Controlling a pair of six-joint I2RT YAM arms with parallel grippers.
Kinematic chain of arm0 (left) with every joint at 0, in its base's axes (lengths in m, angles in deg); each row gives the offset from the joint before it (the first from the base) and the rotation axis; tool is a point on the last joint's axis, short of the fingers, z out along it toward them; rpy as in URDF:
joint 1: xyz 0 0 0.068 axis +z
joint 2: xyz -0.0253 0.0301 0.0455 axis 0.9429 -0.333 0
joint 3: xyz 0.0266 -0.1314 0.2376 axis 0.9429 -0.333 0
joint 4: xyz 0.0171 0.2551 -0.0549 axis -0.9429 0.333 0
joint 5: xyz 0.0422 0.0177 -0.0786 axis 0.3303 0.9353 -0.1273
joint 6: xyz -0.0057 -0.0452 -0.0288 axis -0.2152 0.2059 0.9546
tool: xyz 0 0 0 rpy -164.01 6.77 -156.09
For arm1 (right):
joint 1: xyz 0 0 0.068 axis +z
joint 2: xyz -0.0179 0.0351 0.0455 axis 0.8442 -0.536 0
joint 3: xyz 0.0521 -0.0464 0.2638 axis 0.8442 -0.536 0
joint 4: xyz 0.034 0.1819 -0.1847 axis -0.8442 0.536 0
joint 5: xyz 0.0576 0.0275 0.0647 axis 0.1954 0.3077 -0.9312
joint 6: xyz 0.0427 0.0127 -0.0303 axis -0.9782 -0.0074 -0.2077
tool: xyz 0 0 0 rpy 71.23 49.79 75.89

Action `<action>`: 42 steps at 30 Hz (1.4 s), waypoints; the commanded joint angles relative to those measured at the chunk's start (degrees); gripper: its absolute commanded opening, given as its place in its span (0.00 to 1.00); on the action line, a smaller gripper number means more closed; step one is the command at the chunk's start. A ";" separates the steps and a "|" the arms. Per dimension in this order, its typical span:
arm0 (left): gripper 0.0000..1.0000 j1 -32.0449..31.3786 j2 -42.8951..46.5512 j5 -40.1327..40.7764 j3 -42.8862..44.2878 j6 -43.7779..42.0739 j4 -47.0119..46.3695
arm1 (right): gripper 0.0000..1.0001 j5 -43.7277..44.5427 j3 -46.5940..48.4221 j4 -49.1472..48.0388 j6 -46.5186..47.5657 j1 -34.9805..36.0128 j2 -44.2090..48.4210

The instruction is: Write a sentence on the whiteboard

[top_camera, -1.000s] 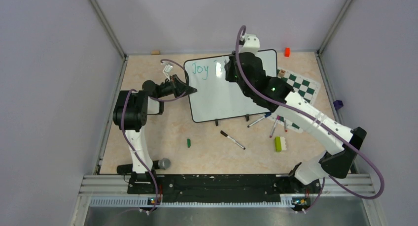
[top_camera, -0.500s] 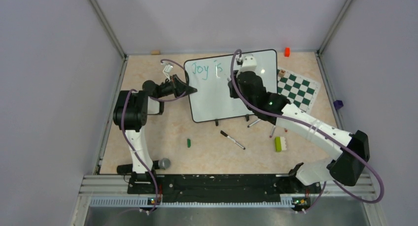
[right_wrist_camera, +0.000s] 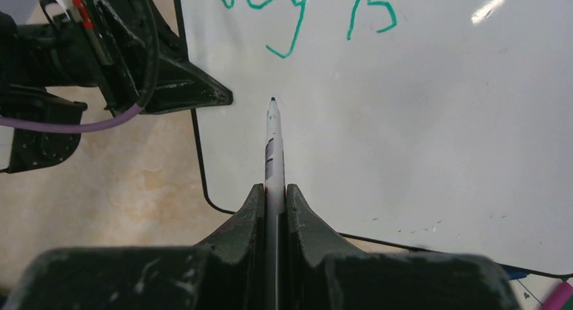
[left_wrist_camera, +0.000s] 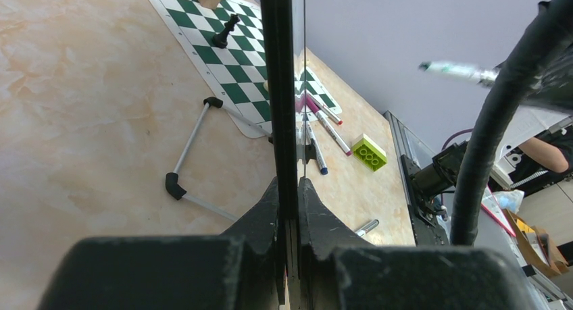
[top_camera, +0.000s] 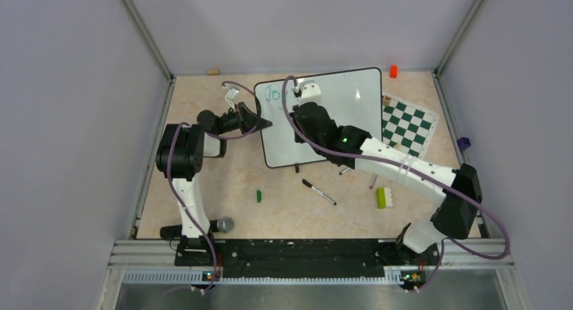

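Nearest the arm bases, the table carried loose bits: one small green block (top_camera: 258,196), one black pen (top_camera: 317,192) and one yellow-green brick (top_camera: 381,197). More pens lay by the board's near edge, but the right arm covered them from above, so there were probably two or three.

Further in, the left claw (left_wrist_camera: 289,188) was pressed together on the left edge of the whiteboard (top_camera: 351,94), pinching its thin black frame. The right claw (right_wrist_camera: 273,188) pinched one marker (right_wrist_camera: 273,138) by the barrel. The marker's tip pointed out over bare white below the writing, near the board's left edge.

The whiteboard sat in the far middle of the table, between the two arms, with one chess mat (top_camera: 409,121) just beside it on the right. The sentence (right_wrist_camera: 304,6) read "Joy is", two teal words on one line at the top left.

The board looked stiff and light, with a glossy, slick face. Under the pen's push it would likely slide or rock on its small feet. The frame edge seemed the right place to hold it, since a grip on the face would smear the ink. The marker was thin and light and suited a mid-barrel pinch.

Farthest off, one orange block (top_camera: 393,71) and one wooden block (top_camera: 213,71) lay by the back wall.
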 commanded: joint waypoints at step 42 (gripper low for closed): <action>0.00 -2.40 -2.09 -10.33 -0.10 -6.51 -5.41 | 0.00 4.44 5.08 0.04 -1.94 2.09 -11.34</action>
